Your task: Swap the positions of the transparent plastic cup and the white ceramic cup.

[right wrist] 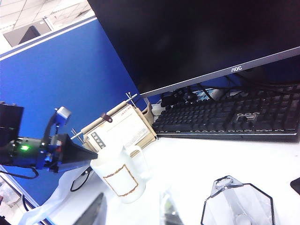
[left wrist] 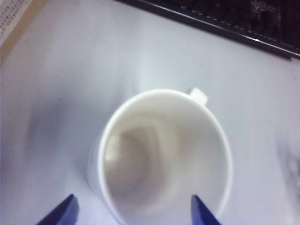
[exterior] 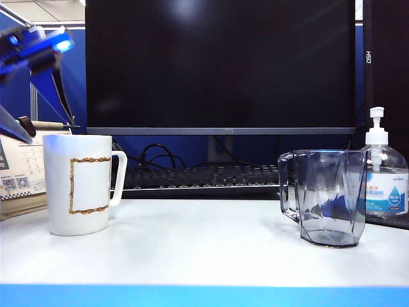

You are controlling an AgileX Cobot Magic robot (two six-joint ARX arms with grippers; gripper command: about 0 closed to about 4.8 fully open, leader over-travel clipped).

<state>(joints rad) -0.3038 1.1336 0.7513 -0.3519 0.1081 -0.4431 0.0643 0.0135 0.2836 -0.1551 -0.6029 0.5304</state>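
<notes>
Left claw [left wrist: 133,211] wide open, pointing down; right claw [right wrist: 133,211] parted.

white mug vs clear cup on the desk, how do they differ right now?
The white ceramic cup is opaque and taller; the transparent plastic cup is see-through, faceted and shorter. The mug stands left with its handle pointing right; the clear cup stands right, handle left. The left gripper hangs above the mug only. Both stand upright.

My left end effector [left wrist: 133,213]: two dark blue, tapering wedge fingers. My left arm: black housing with blue body, a lit blue lamp, a green lamp, black cable. My right end effector [right wrist: 131,211]: two blurred dark grey fingers.
</notes>
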